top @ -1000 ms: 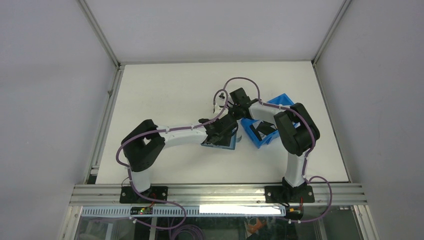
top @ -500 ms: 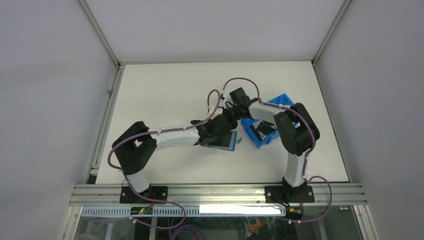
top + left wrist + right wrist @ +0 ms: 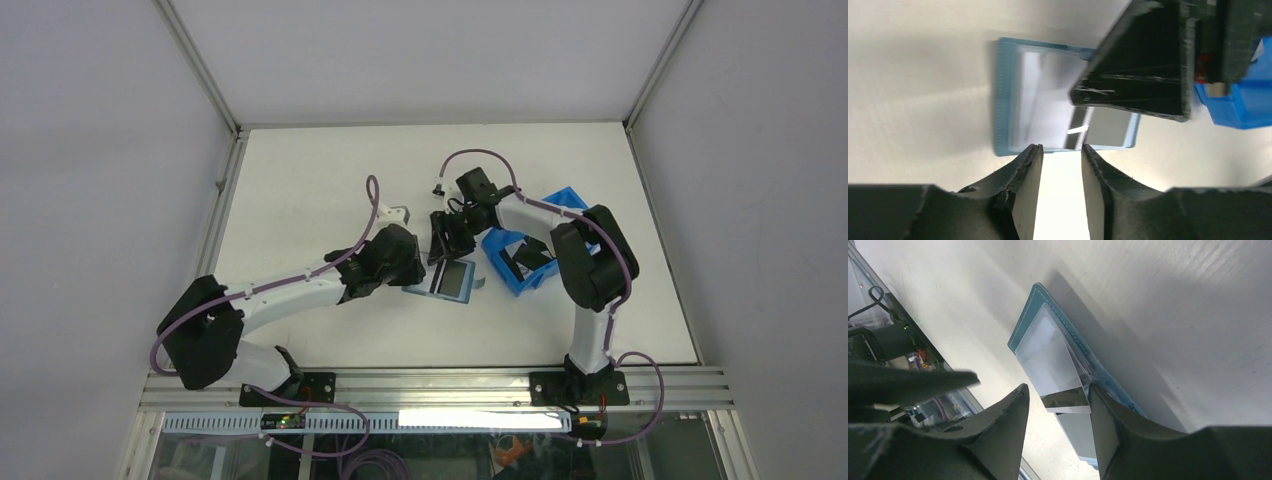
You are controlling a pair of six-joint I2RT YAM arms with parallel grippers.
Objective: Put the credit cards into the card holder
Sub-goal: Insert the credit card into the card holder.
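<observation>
The teal card holder [image 3: 446,279] lies open on the table, grey pockets up. A pale card with a dark stripe [image 3: 1060,371] sits partly in a pocket of the holder [image 3: 1024,324]; it also shows in the left wrist view [image 3: 1058,117] on the holder [image 3: 1004,100]. My right gripper [image 3: 441,243] hovers at the holder's far edge, jaws open around the card [image 3: 1057,390], one finger [image 3: 1103,415] beside its edge. My left gripper [image 3: 410,272] is open and empty [image 3: 1059,148], just short of the holder's near-left edge. Dark cards [image 3: 520,262] lie in the bin.
A bright-blue plastic bin [image 3: 545,245] stands right of the holder, under the right forearm; its corner shows in the left wrist view [image 3: 1243,102]. The right gripper's black body [image 3: 1148,60] hangs over the holder's far edge. The white table [image 3: 300,190] ends at metal rails.
My left arm has pulled back to the left off the card holder, uncovering it. My right gripper has barely moved, still over the holder's far edge.
</observation>
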